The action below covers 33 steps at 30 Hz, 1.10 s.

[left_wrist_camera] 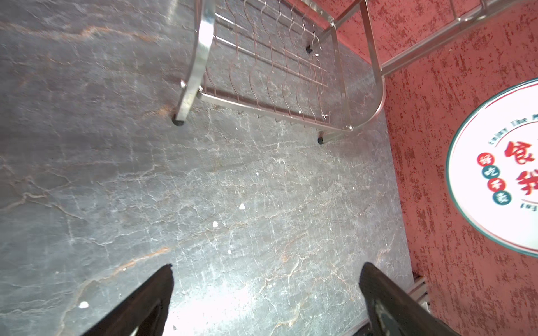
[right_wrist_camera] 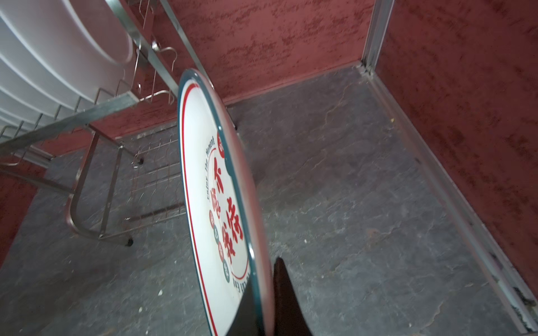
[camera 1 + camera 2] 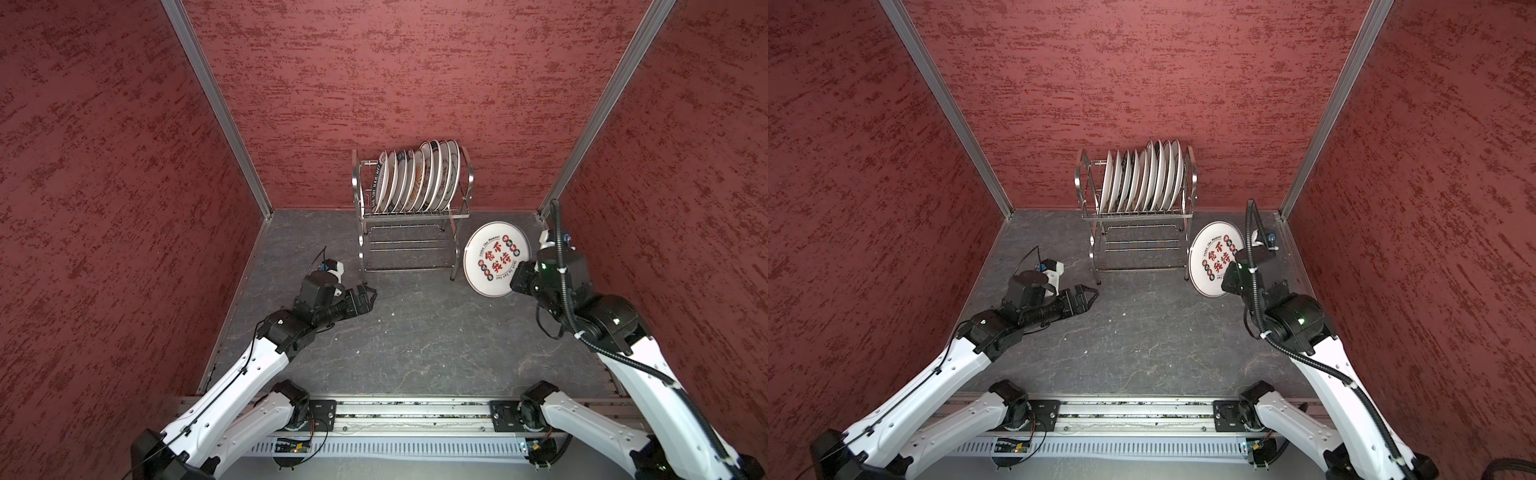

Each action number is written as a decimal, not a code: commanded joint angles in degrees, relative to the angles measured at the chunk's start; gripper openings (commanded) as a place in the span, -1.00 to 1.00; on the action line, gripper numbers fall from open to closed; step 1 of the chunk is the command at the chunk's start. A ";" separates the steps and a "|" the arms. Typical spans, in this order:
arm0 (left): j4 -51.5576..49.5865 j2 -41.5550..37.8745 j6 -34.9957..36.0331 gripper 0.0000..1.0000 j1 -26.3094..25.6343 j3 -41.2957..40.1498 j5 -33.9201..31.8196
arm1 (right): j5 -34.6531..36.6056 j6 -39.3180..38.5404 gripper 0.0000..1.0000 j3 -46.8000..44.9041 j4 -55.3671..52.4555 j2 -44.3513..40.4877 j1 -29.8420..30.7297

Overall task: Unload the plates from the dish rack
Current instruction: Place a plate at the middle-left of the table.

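Red, rough-plastered walls (image 3: 415,83) close in a dark grey stone-look surface (image 3: 415,332) on three sides. At the back of it, near the rear wall, stands the dish rack (image 3: 415,215), a shiny two-tier wire frame on four legs with dark feet. Its upper tier holds a tight row of plates (image 3: 415,178) standing on edge in the wire slots, tops leaning to the right; in both top views they overlap too closely for a sure count, roughly nine. The lower tier shows in the left wrist view as a grid of wavy wires

One more plate (image 3: 494,257) is out of the rack, just to the right of it beside the front right leg, tilted with its printed face toward the top views: white, teal rim, thin red ring, large red characters and small round badges. The right claw (image 2: 262,296) is clamped on its near rim, one finger on the face and one behind. The left wrist view shows this plate raised clear of the surface

The left claw (image 1: 266,267) is held well above the surface in front of the rack's left end, jaws spread wide with nothing between them
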 commanded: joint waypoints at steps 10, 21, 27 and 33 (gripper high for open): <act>8.03 3.23 -5.62 0.96 -9.61 -1.62 -3.89 | -27.82 7.91 -1.00 -13.30 9.85 -4.28 -0.37; 17.00 4.63 -7.58 0.98 -9.88 -6.47 0.26 | -46.31 11.27 -1.00 -23.61 28.23 1.36 -0.37; 21.53 5.61 -8.17 0.96 -9.30 -8.15 1.57 | -50.76 13.57 -1.00 -27.59 35.63 3.20 -0.37; 24.03 7.87 -9.16 0.89 -7.92 -8.76 4.77 | -55.58 16.55 -1.00 -30.62 44.29 5.40 -0.36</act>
